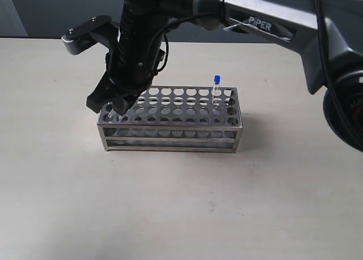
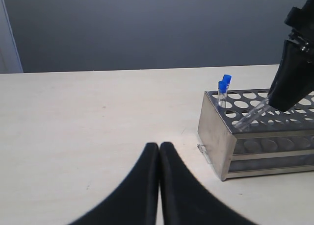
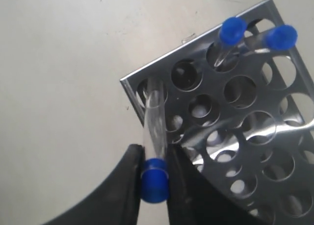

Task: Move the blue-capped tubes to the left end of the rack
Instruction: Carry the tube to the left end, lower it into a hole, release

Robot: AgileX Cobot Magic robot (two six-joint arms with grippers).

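Observation:
The grey metal rack [image 1: 170,141] stands mid-table. My right gripper [image 1: 116,104] has reached across to the rack's left end and is shut on the cap of a blue-capped tube [image 3: 154,178]. That tube leans, its clear lower end at the corner hole of the rack [image 3: 198,44]. Two more blue-capped tubes [image 3: 230,31] [image 3: 279,37] stand in holes on the far side of that same end, also seen as the pair of blue-capped tubes [image 2: 223,87]. A fourth blue-capped tube [image 1: 216,90] stands upright near the right end. My left gripper [image 2: 159,145] is shut and empty, above the table left of the rack [image 2: 216,132].
The right arm [image 1: 272,22] stretches over the rack from the upper right and hides the rack's left end in the exterior view. The pale tabletop [image 1: 181,214] spreads around the rack, with a dark wall behind it.

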